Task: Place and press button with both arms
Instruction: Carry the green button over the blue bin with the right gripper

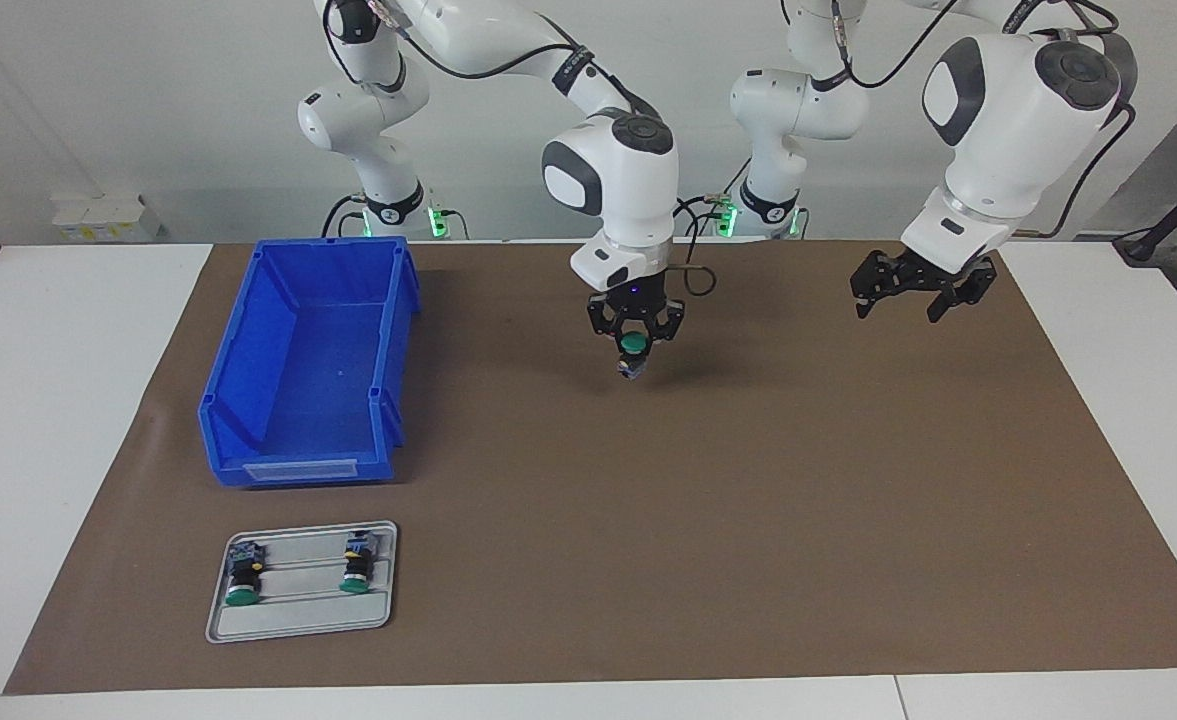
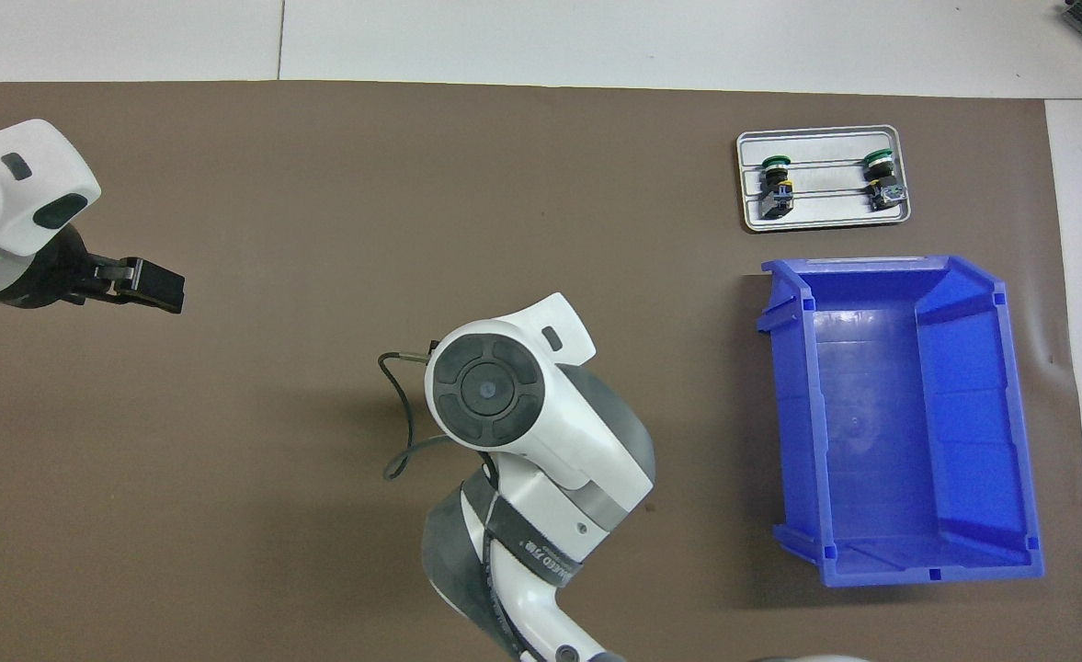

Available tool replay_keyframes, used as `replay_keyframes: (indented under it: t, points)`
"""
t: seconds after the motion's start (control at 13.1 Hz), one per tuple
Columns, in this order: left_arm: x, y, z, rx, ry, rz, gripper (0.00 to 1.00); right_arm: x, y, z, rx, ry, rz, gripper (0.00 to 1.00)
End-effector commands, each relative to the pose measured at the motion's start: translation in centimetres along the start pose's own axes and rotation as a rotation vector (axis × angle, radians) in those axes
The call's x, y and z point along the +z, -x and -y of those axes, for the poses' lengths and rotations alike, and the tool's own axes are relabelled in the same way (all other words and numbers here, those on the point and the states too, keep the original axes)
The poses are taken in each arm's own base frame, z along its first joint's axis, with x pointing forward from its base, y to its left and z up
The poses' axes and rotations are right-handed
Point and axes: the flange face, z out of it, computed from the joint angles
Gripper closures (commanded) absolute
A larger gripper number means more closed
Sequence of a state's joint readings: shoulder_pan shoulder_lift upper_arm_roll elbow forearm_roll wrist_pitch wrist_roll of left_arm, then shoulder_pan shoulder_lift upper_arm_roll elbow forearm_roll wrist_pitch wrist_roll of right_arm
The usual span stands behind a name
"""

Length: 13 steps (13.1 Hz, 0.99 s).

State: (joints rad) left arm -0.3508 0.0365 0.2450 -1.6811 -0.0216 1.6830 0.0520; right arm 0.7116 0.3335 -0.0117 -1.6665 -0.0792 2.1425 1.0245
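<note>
button (image 1: 633, 345) clamped in right gripper (image 1: 635, 340), hanging over mid-mat (image 1: 748, 500). lower gently, set upright, release cleanly. left gripper (image 1: 921, 290) waiting, spread wide, empty.

white arms (image 1: 608, 180), black joints, cables

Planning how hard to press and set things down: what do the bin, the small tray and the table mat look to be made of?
Blue bin: moulded plastic by the look, slightly glossy, with ribbed walls.
Tray: probably metal or grey plastic; pale satin surface, raised rim, ridges.
Mat: matte brown sheet, perhaps paper or felt; faint creases near its edge.
</note>
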Motion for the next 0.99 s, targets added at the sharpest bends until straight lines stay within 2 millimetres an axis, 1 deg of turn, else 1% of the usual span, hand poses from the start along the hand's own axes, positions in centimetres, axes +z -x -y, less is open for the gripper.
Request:
replay_keyframes:
  t: [0.0, 0.08, 0.15, 0.23, 0.31, 0.38, 0.46, 0.76, 0.92]
  points:
    - [-0.2, 0.6, 0.2, 0.002, 0.014, -0.018, 0.00, -3.5, -3.9, -5.1, 0.119, 0.017, 0.001, 1.00]
    - [-0.2, 0.6, 0.2, 0.002, 0.014, -0.016, 0.00, -4.1, -5.3, -6.9, 0.171, 0.035, 0.009, 1.00]
    - [-0.2, 0.6, 0.2, 0.002, 0.014, -0.016, 0.00, -5.0, -7.3, -9.2, 0.222, 0.047, 0.007, 1.00]
    - [-0.2, 0.5, 0.2, 0.002, 0.014, -0.016, 0.00, -6.0, -9.0, -11.1, 0.252, 0.041, -0.003, 1.00]
    - [-0.1, 0.5, 0.2, 0.002, 0.014, -0.015, 0.00, -7.1, -10.8, -13.4, 0.294, 0.035, -0.018, 1.00]
    - [-0.1, 0.5, 0.2, 0.002, 0.014, -0.015, 0.00, -7.9, -12.2, -15.8, 0.338, 0.032, -0.029, 1.00]
    - [-0.2, 0.6, 0.2, 0.002, 0.014, -0.016, 0.00, -8.3, -13.0, -17.5, 0.380, 0.034, -0.032, 1.00]
    - [-0.2, 0.6, 0.2, 0.002, 0.014, -0.016, 0.00, -8.7, -16.8, -25.0, 0.496, 0.059, -0.040, 1.00]
    - [-0.2, 0.6, 0.2, 0.002, 0.014, -0.016, 0.00, -8.7, -17.7, -26.7, 0.546, 0.062, -0.043, 1.00]
